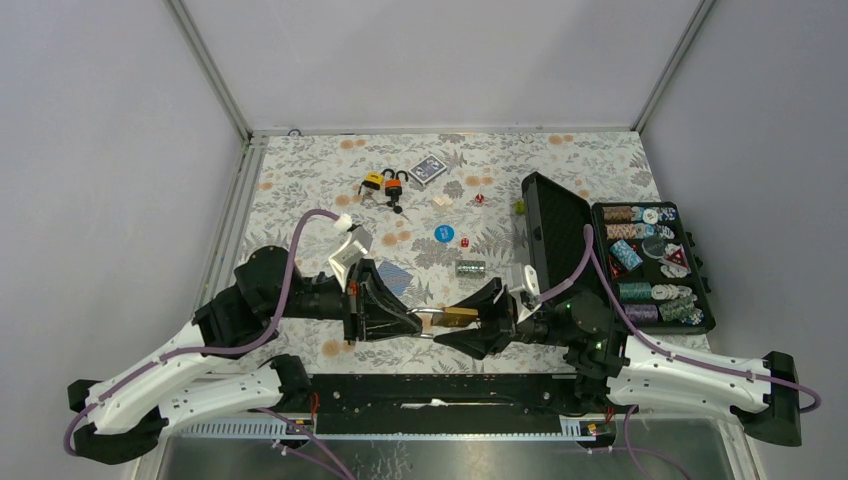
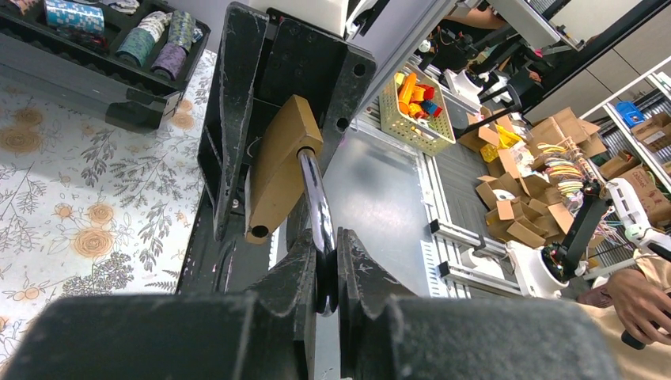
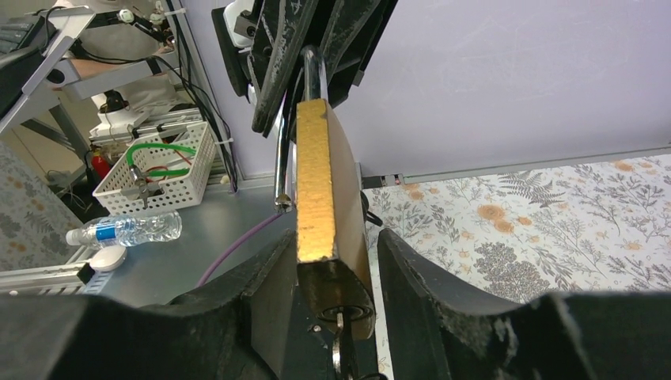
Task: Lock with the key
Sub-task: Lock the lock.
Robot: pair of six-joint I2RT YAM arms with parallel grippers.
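**Padlock held off the table between both grippers, shackle out of its hole**

From above, the left gripper (image 1: 415,325) and right gripper (image 1: 450,322) meet nose to nose over the near part of the table (image 1: 300,200). The brass padlock (image 1: 460,316) bridges them, lifted off the floral cloth. The open black case (image 1: 555,225) stands just beside the right wrist, its raised lid edge close to that arm. The near rail runs right under both arms. The cloth beyond the grippers lies more open, with the blue chip (image 1: 444,234) near and the small padlocks (image 1: 385,184) close together at the far side.

In the left wrist view, the left fingers (image 2: 289,277) are pressed tight together on the shackle (image 2: 315,190), pinching the steel bar near its bend. The padlock body tilts away beyond them, and an empty shackle hole shows at its lower corner. The right gripper's black frame sits close behind and around the body. The table edge and bare metal deck lie below.

In the right wrist view, the right fingers (image 3: 427,285) flank the lower end of the brass body. One pad lies against the brass edge, while the other shows a thin gap. The grip has not yet closed. The key (image 3: 339,352) sits in the keyhole on the bottom face, mostly hidden between the fingers. The shackle's free leg hangs just beside the body's edge, clear of it, and its other end runs up into the left gripper.
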